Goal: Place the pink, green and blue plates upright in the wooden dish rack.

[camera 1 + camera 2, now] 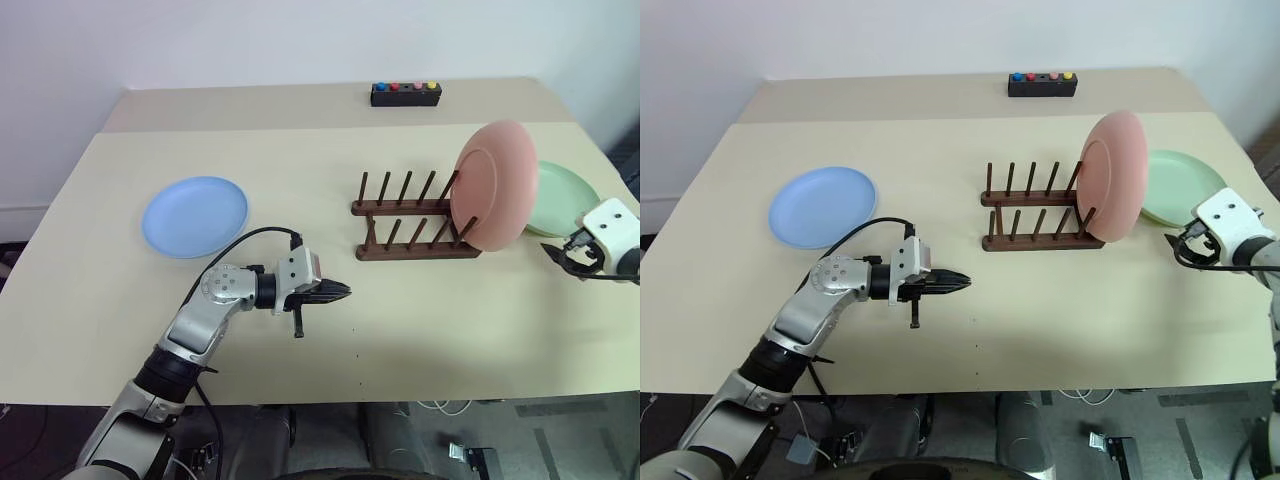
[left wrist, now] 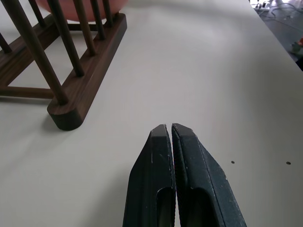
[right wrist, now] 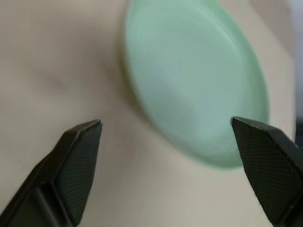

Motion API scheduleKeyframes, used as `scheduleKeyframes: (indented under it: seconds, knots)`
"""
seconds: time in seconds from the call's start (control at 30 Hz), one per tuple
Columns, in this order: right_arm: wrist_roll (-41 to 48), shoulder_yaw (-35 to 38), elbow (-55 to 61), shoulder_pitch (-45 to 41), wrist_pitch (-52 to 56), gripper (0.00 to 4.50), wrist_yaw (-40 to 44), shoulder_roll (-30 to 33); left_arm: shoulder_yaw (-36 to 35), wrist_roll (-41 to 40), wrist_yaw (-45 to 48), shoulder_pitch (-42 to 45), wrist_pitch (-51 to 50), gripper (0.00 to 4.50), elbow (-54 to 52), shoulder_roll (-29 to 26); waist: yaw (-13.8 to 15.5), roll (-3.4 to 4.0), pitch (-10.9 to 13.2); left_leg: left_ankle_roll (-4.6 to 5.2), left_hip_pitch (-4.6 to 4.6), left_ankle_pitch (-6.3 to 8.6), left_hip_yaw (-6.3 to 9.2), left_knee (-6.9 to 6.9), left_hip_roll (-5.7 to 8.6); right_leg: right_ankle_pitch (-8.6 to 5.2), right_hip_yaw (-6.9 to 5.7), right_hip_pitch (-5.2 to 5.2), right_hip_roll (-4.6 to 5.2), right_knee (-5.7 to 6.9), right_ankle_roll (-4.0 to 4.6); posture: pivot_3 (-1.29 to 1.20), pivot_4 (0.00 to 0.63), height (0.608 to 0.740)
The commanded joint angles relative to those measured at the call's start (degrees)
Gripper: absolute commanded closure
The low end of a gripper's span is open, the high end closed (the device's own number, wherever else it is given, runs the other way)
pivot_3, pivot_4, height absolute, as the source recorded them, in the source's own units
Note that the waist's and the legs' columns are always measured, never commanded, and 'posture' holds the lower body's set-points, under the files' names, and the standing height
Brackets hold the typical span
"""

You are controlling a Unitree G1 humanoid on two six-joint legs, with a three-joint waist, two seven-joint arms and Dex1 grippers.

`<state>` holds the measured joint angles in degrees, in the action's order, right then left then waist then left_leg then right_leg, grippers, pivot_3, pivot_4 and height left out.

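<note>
The pink plate stands racked, green plate and blue plate lie flat; my right gripper gapes, my left gripper is pinched empty.

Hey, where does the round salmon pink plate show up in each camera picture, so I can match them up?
Left eye view: pink plate upright at the right end of the dark wooden dish rack.
Right eye view: same spot, right of centre.
Left wrist view: a pink sliver behind the rack's pegs.
Right wrist view: not there.
Shared landmark: the rack.
</note>
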<state>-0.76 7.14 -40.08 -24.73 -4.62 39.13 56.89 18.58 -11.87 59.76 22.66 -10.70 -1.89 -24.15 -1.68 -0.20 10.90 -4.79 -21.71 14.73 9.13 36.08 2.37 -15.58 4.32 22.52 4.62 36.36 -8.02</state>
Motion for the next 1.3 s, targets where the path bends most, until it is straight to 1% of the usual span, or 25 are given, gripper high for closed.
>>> scheduleKeyframes:
  seconds: [0.03, 0.17, 0.2, 0.23, 0.3, 0.37, 0.43, 0.47, 0.5, 0.7, 0.83, 0.97, 1.1, 1.17, 1.23, 1.3]
  knots:
    - [-3.12, -2.37, -7.49, -4.59, -4.84, 0.07, -0.41, -0.62, -0.85, -0.43, -0.13, -0.32, 0.28, 4.42, -1.88, -0.23, 0.05, 0.0, 0.0, 0.0, -0.01, 0.0, 0.0, 0.0, 0.0, 0.0, 0.0, 0.0, 0.0, 0.0, 0.0, 0.0, 0.15, 0.74]
    - [-5.0, -4.55, -15.1, -9.42, -8.14, 0.07, -0.8, -1.78, -0.98, -0.68, -0.35, -0.74, -0.11, 4.42, -2.76, -0.45, -0.42, 0.0, 0.0, 0.0, 0.0, 0.0, 0.0, 0.0, 0.01, 0.0, 0.01, -0.02, 0.01, -0.01, 0.0, 0.0, 0.15, 0.74]
    - [-5.31, -4.96, -16.69, -10.34, -8.72, 0.59, -0.89, -2.03, -1.14, -0.88, -0.39, -0.88, -0.25, 4.42, -3.15, -0.51, -0.49, 0.0, 0.0, 0.0, 0.01, 0.0, 0.0, 0.01, 0.01, 0.0, 0.0, -0.04, 0.01, -0.01, 0.0, 0.0, 0.15, 0.74]
    - [-5.73, -5.3, -18.2, -11.17, -9.19, 0.87, -1.37, -2.24, -1.37, -1.25, -0.35, -1.04, -0.47, 4.42, -3.67, -0.56, -0.58, -0.01, 0.0, 0.0, 0.03, 0.0, 0.0, 0.01, 0.01, 0.0, 0.0, -0.05, 0.01, -0.01, 0.0, 0.0, 0.15, 0.74]
    - [-6.25, -5.72, -20.36, -12.19, -10.11, 1.74, -2.0, -2.51, -1.68, -1.65, -0.35, -1.29, -0.8, 4.42, -4.45, -0.74, -0.81, 0.0, 0.0, 0.0, 0.04, 0.0, 0.0, -0.02, 0.01, 0.0, 0.01, -0.06, 0.01, -0.01, 0.0, 0.0, 0.15, 0.74]
    - [-6.32, -5.8, -21.62, -12.59, -10.72, 2.81, -2.39, -2.64, -1.71, -1.47, -0.52, -1.41, -0.95, 4.42, -4.62, -0.85, -0.82, 0.0, 0.0, 0.01, 0.06, 0.0, 0.0, -0.03, 0.01, 0.0, 0.02, -0.07, 0.01, -0.01, 0.0, 0.0, 0.15, 0.74]
    - [-6.27, -5.83, -22.34, -12.54, -11.31, 3.73, -2.58, -2.69, -1.69, -1.44, -0.63, -1.61, -1.1, 4.42, -4.8, -0.92, -0.83, 0.0, 0.0, 0.01, 0.07, 0.0, 0.0, -0.03, 0.01, 0.0, 0.02, -0.08, 0.01, -0.01, 0.0, 0.0, 0.15, 0.74]
    - [-6.15, -5.72, -22.42, -12.29, -11.65, 4.3, -2.77, -2.68, -1.71, -1.54, -0.61, -1.68, -1.19, 4.42, -4.91, -0.95, -0.85, 0.0, 0.0, 0.01, 0.07, 0.0, 0.0, -0.03, 0.01, 0.0, 0.02, -0.08, 0.01, -0.01, 0.0, 0.0, 0.15, 0.74]
    - [-6.07, -5.63, -22.47, -12.1, -11.94, 4.41, -2.92, -2.68, -1.72, -1.62, -0.58, -1.74, -1.24, 4.42, -5.0, -0.99, -0.84, 0.0, 0.0, 0.01, 0.09, 0.0, 0.0, -0.03, 0.01, 0.0, 0.03, -0.1, 0.01, -0.01, 0.0, 0.0, 0.15, 0.74]
    - [-5.33, -4.35, -19.36, -9.14, -13.51, 4.41, -5.04, -1.15, -2.06, -2.75, -0.19, -1.52, -0.71, 4.42, -5.07, -0.68, -0.78, -0.07, 0.0, 0.01, 0.18, 0.01, 0.0, -0.03, 0.02, 0.0, 0.03, -0.21, 0.01, -0.02, 0.0, 0.0, 0.15, 0.74]
    - [-4.1, -2.3, -14.13, -5.46, -13.54, 4.41, -5.9, 0.74, -2.63, -3.22, -0.3, -0.94, -0.22, 4.42, -5.45, -0.16, -0.79, -0.06, 0.0, 0.02, 0.19, 0.01, 0.0, -0.03, 0.02, 0.0, 0.03, -0.2, 0.01, -0.02, 0.0, 0.0, 0.15, 0.74]
    - [-1.18, 3.13, -1.98, 2.88, -10.82, 4.41, -6.0, 3.42, -3.2, -4.07, -0.5, -0.18, -0.79, 4.42, -6.97, 0.25, -0.67, -0.04, 0.0, 0.03, 0.17, 0.02, 0.01, -0.03, 0.02, 0.0, 0.04, -0.19, 0.01, -0.02, 0.0, 0.0, 0.15, 0.74]
    - [1.95, 11.69, 13.43, 13.38, -4.63, 4.41, -6.33, 4.89, -2.79, -4.05, -0.52, 0.37, -1.4, 4.42, -8.25, 0.3, -0.76, -0.01, 0.0, 0.04, 0.18, 0.02, 0.0, -0.04, 0.02, -0.01, 0.04, -0.2, 0.01, -0.02, -0.01, 0.0, 0.15, 0.74]
    - [2.93, 15.18, 19.4, 16.96, -1.85, 4.41, -6.22, 4.82, -2.5, -3.94, -0.48, 0.36, -1.55, 4.42, -8.83, 0.13, -0.91, -0.01, 0.0, 0.04, 0.2, 0.03, -0.02, -0.03, 0.01, -0.01, 0.07, -0.2, -0.01, -0.02, -0.01, 0.0, 0.15, 0.74]
    - [4.78, 20.22, 27.14, 20.31, 1.2, 4.41, -5.22, 4.66, -2.92, -5.89, -0.44, 0.36, -3.54, 4.42, -10.71, 0.45, -0.89, 0.0, 0.0, 0.04, 0.2, 0.03, -0.03, -0.02, 0.01, -0.01, 0.08, -0.19, -0.01, -0.01, -0.01, 0.0, 0.15, 0.74]
    - [5.85, 23.27, 32.2, 22.18, 3.74, 4.41, -4.6, 4.46, -3.51, -7.6, -0.65, 0.51, -5.39, 4.42, -12.08, 0.84, -0.8, 0.01, 0.0, 0.04, 0.19, 0.03, -0.04, 0.0, 0.01, -0.01, 0.09, -0.19, -0.01, 0.0, -0.01, 0.0, 0.15, 0.74]
